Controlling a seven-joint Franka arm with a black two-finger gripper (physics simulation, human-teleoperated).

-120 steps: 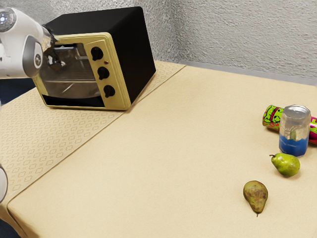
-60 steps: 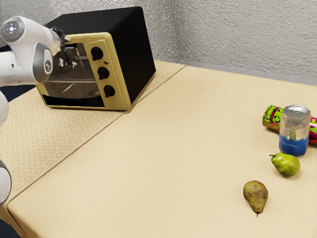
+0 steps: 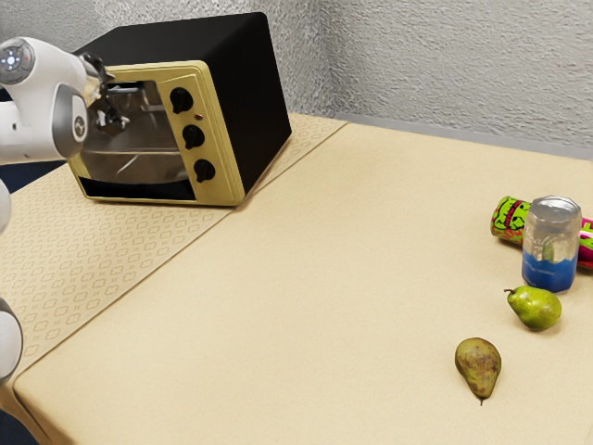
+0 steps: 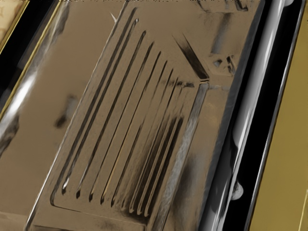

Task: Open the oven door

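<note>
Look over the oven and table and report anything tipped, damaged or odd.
The green-and-pink cylinder lies on its side behind the upright can, perhaps tipped over. The brownish pear has dark blotches, possibly bruises. The oven looks fine.

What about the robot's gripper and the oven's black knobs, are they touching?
Apart. The exterior view shows door glass and yellow frame between the gripper and the knobs.

High side view across table (image 3: 278,324), close wrist view onto same oven front (image 3: 219,178)
</note>
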